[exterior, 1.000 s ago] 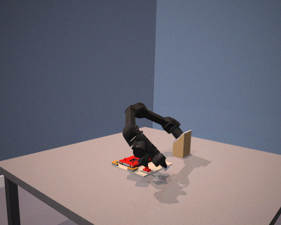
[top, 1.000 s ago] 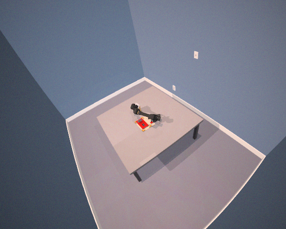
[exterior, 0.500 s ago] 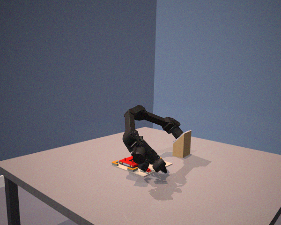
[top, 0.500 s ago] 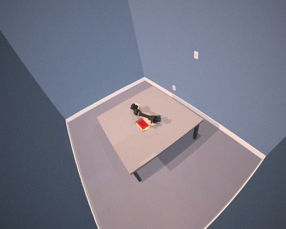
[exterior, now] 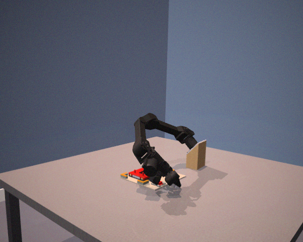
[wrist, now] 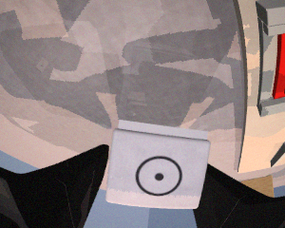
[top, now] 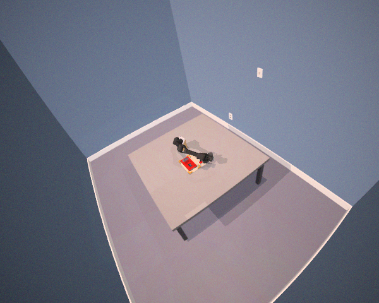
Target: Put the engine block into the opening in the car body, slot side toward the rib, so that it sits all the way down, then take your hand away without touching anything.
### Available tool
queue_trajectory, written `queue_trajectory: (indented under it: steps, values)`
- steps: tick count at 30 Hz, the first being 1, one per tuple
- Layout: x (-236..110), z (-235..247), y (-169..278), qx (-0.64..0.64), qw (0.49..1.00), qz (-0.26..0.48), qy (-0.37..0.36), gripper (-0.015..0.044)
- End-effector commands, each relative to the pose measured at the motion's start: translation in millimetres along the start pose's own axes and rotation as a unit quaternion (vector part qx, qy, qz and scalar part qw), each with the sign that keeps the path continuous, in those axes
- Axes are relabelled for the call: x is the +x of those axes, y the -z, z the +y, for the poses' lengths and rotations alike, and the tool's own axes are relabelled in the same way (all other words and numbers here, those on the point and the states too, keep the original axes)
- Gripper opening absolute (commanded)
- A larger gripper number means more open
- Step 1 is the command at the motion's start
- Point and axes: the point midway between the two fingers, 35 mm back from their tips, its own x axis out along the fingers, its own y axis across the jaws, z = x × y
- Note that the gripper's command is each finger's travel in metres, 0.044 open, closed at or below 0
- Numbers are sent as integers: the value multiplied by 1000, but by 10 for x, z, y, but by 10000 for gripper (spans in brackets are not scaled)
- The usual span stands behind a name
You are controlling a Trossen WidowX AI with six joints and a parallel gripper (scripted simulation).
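Observation:
The red car body [top: 187,161] [exterior: 137,173] lies flat on a cream board [exterior: 131,178] in the middle of the table. A small red piece sits in a grey holder [wrist: 264,57] at the board's near end. It shows at the right edge of the wrist view and is largely hidden by the arm in the exterior view. My gripper [exterior: 177,184] [top: 210,157] is low over the bare table just off that end of the board, beside the red piece. It is closed on the pale engine block and holds it.
A tan wedge-shaped block [exterior: 196,155] stands upright behind the board, near the arm's base. The grey table [exterior: 76,187] has its edges far from the board. The pale engine block with a circle mark [wrist: 158,177] fills the lower middle of the wrist view.

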Motion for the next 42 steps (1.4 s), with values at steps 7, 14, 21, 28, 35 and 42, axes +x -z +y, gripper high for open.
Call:
queue_trajectory:
  steps: [7, 14, 21, 28, 35, 42]
  values:
    - [-5, 0, -3, 0, 1000, 0, -1, 440]
    - [-146, -1, -6, 0, 1000, -3, -1, 440]
    - [-401, -1, -17, 0, 1000, -4, -1, 440]
    - [-420, -4, -24, -2, 1000, -6, -2, 440]
    - [-420, -4, -24, -2, 1000, -6, -2, 440]
    - [-420, -4, -24, -2, 1000, -6, -2, 440]
